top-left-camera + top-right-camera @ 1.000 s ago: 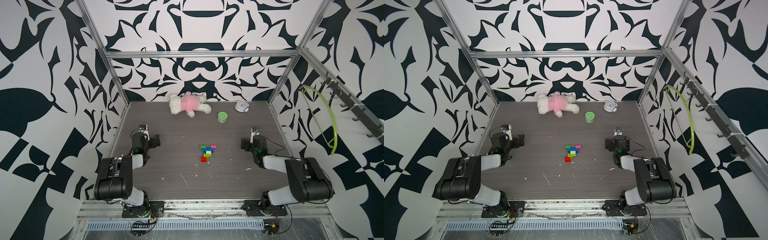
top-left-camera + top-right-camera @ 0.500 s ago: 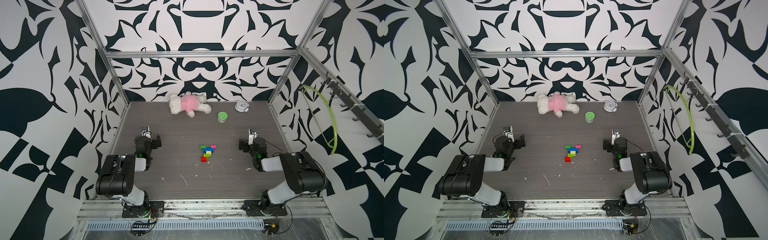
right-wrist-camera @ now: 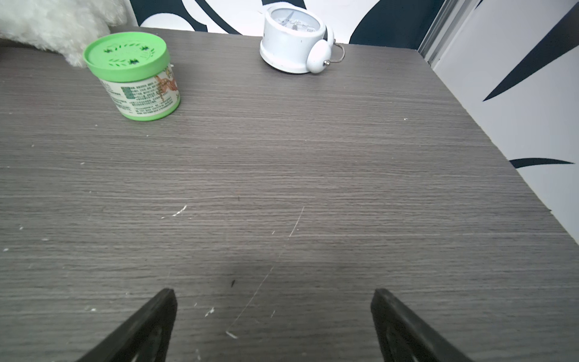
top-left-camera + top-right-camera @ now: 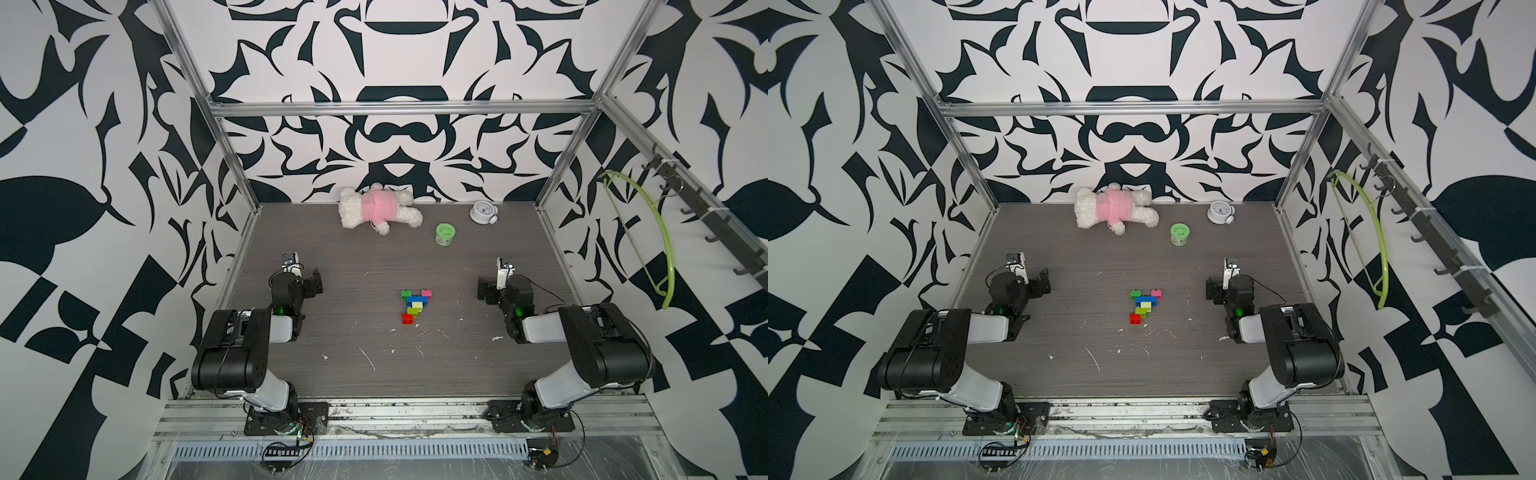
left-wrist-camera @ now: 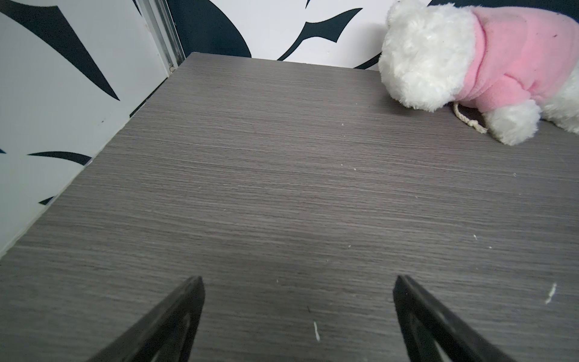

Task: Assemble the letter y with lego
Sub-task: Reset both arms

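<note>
Lego letter y (image 4: 415,304), six studded plastic bricks that look joined (green and pink arms, blue bar, lime, pale yellow-green and red stem), lies flat near the middle of the grey wood-grain table (image 4: 374,365) in both top views. Its long axis runs from the arms at 12 o'clock to the red foot at about 7 o'clock. From the black left gripper (image 4: 299,284) it lies at 3–4 o'clock, well apart; from the black right gripper (image 4: 498,289) at 8–9 o'clock, apart but nearer. Left wrist view: fingers (image 5: 175,319) spread wide over bare table, white plush toy in pink jumper (image 5: 470,62) ahead, y out of frame. Right wrist view: fingers (image 3: 147,322) equally wide, nothing held; green-lidded round jar (image 3: 131,72) and white alarm clock (image 3: 291,40) ahead, y out of frame. Judgement: the shape looks complete, and any further touch suits the right arm, swung toward its 9 o'clock.
</note>
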